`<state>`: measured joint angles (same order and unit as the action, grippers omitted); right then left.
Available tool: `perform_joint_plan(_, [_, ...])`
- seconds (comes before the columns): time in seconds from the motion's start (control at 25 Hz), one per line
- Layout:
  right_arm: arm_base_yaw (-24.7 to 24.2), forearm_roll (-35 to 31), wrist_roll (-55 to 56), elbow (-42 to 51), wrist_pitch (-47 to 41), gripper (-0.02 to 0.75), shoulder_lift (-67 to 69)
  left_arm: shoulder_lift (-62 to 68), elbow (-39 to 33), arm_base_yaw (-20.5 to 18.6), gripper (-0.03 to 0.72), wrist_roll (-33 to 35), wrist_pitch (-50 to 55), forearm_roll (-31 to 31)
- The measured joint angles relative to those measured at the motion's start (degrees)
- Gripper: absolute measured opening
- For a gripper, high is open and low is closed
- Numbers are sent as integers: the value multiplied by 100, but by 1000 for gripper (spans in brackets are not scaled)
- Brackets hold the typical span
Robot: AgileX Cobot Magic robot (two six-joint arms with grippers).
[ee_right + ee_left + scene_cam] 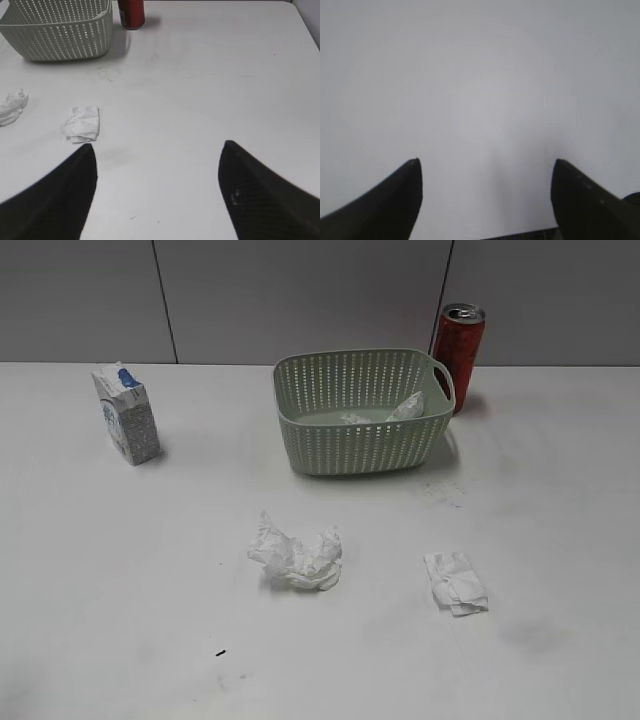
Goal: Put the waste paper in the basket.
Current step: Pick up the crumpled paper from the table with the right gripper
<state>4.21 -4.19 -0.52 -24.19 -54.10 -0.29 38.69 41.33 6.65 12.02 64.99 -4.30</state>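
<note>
The pale green slotted basket stands at the back middle of the table, with one elongated white wad and a smaller white piece inside it. A bulky crumpled wad lies on the table in front of the basket. A small flattish wad lies to its right. The right wrist view shows the basket, the small wad and part of the bulky wad. My right gripper is open and empty, to the right of the small wad. My left gripper is open over bare table. Neither gripper shows in the exterior view.
A red drink can stands right behind the basket; it also shows in the right wrist view. A white-and-blue speckled pack stands at the back left. The table's right edge shows in the right wrist view.
</note>
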Motion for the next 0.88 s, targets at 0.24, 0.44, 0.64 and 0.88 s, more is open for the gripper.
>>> perform_joint_plan(0.24, [0,0,6,0,0,572,0,-1689,-865,0,590,-132,-294,-353])
perform_joint_plan(0.44, [0,0,6,-25,0,572,0,-2750,-1200,0,590,-307,-477,-371])
perform_joint_plan(0.64, [0,-28,6,-181,5,572,141,-3503,-1223,0,590,-317,-531,-371])
perform_joint_plan(0.88, [0,-179,0,-208,11,572,1062,-3897,-1226,0,590,-317,-521,-318])
